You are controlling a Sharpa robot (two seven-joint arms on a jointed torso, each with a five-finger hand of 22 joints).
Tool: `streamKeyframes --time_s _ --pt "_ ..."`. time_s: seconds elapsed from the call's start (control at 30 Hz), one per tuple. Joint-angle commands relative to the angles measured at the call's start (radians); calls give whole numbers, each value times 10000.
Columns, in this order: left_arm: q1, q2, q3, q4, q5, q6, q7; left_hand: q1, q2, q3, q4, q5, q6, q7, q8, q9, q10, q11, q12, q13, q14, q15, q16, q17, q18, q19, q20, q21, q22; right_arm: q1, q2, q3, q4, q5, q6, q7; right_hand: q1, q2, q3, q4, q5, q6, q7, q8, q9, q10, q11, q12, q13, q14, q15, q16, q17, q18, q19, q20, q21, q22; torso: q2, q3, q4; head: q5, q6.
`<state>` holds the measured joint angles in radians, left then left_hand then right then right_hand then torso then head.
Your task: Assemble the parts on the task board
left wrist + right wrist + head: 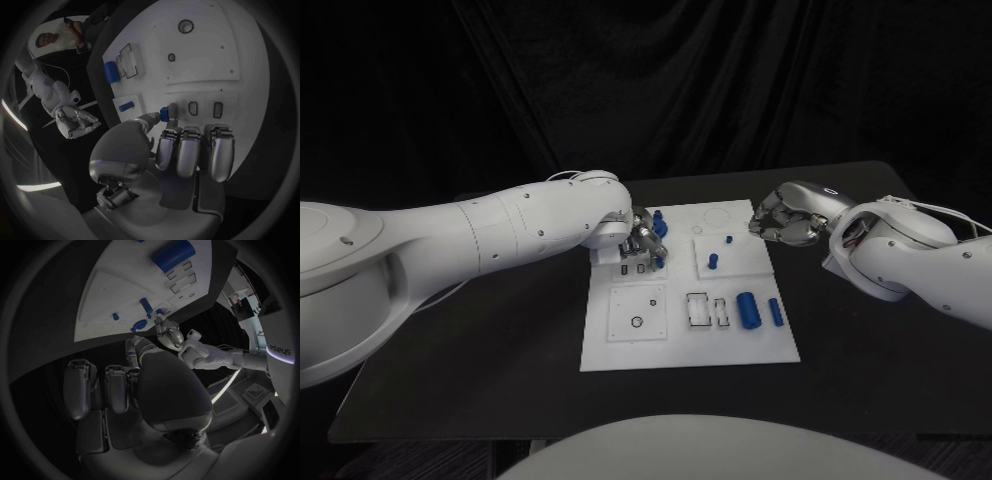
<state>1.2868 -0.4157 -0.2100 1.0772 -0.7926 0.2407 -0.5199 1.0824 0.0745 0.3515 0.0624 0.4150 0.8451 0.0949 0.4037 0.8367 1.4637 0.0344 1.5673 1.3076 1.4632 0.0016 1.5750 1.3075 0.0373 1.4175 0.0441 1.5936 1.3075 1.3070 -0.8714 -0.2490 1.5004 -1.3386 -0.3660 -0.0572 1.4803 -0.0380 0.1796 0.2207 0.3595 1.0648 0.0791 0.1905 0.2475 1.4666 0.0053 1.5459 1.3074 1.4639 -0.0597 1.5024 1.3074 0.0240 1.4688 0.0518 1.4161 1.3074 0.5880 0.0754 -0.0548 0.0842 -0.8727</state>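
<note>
The white task board (625, 345) lies in the middle of the black table. My left hand (642, 243) hovers over the board's far left part and pinches a small blue part (164, 114) between thumb and a finger, just above two small slots (205, 108). My right hand (788, 218) hangs beside the board's far right corner, fingers curled in with nothing in them; it also appears as a fist (76, 121) in the left wrist view. On the board lie a thick blue cylinder (749, 310), a thin blue pin (776, 312) and a short blue peg (713, 262).
Another blue piece (659, 225) stands at the board's far edge by my left hand. Rectangular cut-outs (705, 310) and a ring (635, 322) mark the board's near half. Bare black table (473, 360) surrounds the board; a dark curtain hangs behind.
</note>
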Motion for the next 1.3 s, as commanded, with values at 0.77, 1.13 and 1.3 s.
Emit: streamKeyframes --time_s 0.77,1.13,1.3 --pt "-59 -641 -5 606 -34 -480 -181 -460 -474 1495 -612 1280 387 -166 113 873 1071 -179 35 2632 1076 -160 -42 2633 -234 434 -239 -53 2309 -24 -107 8 27 -15 248 -336 -9 91 75 -6 80 -37 -21 -38 34 542 -65 -131 1936 811 -64 -48 1412 185 252 -69 -87 2047 -4 -1 18 111 1" --pt "-55 -1108 -7 1024 -34 -748 -371 -620 -494 1571 -538 1185 462 -183 77 931 1071 -193 35 2632 1076 -174 -42 2633 -242 480 -276 -60 2322 -31 -144 7 35 -16 334 -366 -4 101 84 -13 81 -27 -26 -33 44 501 -68 -166 1877 813 -67 -44 1419 188 247 -71 -101 2043 -12 -2 31 162 1" --pt "-55 -1217 -7 1109 -34 -711 -449 -696 -498 1604 -498 1046 479 -191 32 959 1071 -201 35 2632 1076 -183 -42 2633 -242 465 -299 -58 2317 -33 -163 7 43 -16 359 -378 0 105 90 -18 84 -24 -28 -32 49 478 -70 -186 1843 813 -69 -46 1415 188 247 -73 -103 2043 -14 4 43 192 1"
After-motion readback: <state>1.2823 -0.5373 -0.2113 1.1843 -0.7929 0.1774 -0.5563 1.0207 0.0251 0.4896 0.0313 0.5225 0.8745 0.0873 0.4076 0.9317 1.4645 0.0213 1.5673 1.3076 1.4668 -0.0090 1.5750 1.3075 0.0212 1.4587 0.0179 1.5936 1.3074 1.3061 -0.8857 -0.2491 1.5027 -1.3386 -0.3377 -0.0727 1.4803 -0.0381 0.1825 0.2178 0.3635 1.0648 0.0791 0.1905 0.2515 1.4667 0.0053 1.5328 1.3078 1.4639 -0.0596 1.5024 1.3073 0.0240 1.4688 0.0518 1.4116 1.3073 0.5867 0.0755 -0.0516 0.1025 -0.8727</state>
